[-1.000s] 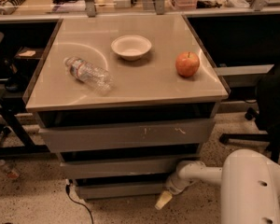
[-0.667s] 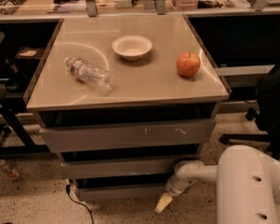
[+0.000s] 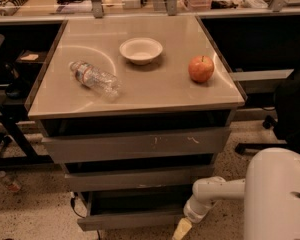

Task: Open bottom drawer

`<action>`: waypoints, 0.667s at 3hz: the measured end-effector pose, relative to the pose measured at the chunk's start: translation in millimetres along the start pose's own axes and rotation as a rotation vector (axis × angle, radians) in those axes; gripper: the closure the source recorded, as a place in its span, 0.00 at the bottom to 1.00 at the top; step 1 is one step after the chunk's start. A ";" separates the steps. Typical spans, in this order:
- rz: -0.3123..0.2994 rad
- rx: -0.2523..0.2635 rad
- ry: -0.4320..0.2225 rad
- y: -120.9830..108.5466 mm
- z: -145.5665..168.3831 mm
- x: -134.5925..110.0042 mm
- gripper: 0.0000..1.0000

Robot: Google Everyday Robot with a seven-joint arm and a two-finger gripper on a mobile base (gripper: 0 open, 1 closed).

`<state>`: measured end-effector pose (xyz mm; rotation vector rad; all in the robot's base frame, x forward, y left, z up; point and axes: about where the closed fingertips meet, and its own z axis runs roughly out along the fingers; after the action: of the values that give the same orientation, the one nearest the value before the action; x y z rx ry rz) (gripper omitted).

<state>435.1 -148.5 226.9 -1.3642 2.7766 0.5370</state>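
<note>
The cabinet has three grey drawers stacked under a tan top. The bottom drawer point(image 3: 132, 218) is the narrowest; its plain front sticks out a little past the middle drawer point(image 3: 135, 178), with a dark gap above it. The widest top drawer point(image 3: 135, 145) carries pale scratch marks. My gripper point(image 3: 181, 229), with a yellowish tip, sits at the right end of the bottom drawer's front, low near the floor, at the end of my white arm point(image 3: 215, 190).
On the cabinet top lie a plastic bottle point(image 3: 94, 78), a white bowl point(image 3: 141, 50) and a red apple point(image 3: 201, 68). A dark chair point(image 3: 290, 109) stands at right. Black table legs point(image 3: 10, 134) and a cable point(image 3: 76, 208) are at left.
The bottom drawer's front has come forward and shows lower in view. My gripper has moved forward and slightly right with it.
</note>
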 end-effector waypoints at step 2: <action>-0.038 0.002 -0.022 -4.9 2.3 -15.6 0.00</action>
<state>448.2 -138.6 225.6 -1.3987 2.7271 0.5444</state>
